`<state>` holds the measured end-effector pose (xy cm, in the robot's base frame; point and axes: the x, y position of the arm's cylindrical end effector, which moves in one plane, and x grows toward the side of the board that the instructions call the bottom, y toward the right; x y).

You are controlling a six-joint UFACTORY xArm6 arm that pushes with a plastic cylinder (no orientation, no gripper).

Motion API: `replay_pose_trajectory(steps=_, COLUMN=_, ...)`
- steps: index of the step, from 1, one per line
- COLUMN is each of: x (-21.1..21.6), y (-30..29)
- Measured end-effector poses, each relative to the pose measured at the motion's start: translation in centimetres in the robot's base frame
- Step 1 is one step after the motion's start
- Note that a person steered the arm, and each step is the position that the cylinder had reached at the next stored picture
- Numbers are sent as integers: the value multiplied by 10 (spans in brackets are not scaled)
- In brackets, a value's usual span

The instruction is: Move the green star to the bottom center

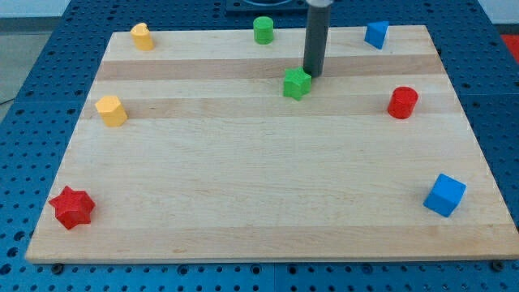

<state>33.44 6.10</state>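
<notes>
The green star lies on the wooden board, a little above and right of the board's middle, in the upper part of the view. My tip stands right beside the star, at its upper right, touching or nearly touching it. The dark rod rises straight up from there and leaves the view at the top.
A green cylinder sits at the top centre, a small blue block at the top right, a red cylinder at the right, a blue cube at the lower right. Yellow blocks are at the left, a red star at the lower left.
</notes>
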Motion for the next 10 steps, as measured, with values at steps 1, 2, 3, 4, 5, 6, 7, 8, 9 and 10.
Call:
replay_pose_trajectory(steps=1, x=56, y=-50)
replay_pose_trajectory(steps=2, x=47, y=-58)
replay_pose_trajectory(steps=3, x=-6, y=-59)
replay_pose_trajectory(steps=4, x=4, y=-98)
replay_pose_trajectory(steps=5, x=63, y=-97)
replay_pose_trajectory(steps=6, x=109, y=-82)
replay_pose_trajectory(steps=7, x=86, y=-91)
replay_pose_trajectory(steps=8, x=62, y=-136)
replay_pose_trajectory(steps=9, x=84, y=-149)
replay_pose_trajectory(steps=10, x=132, y=-125)
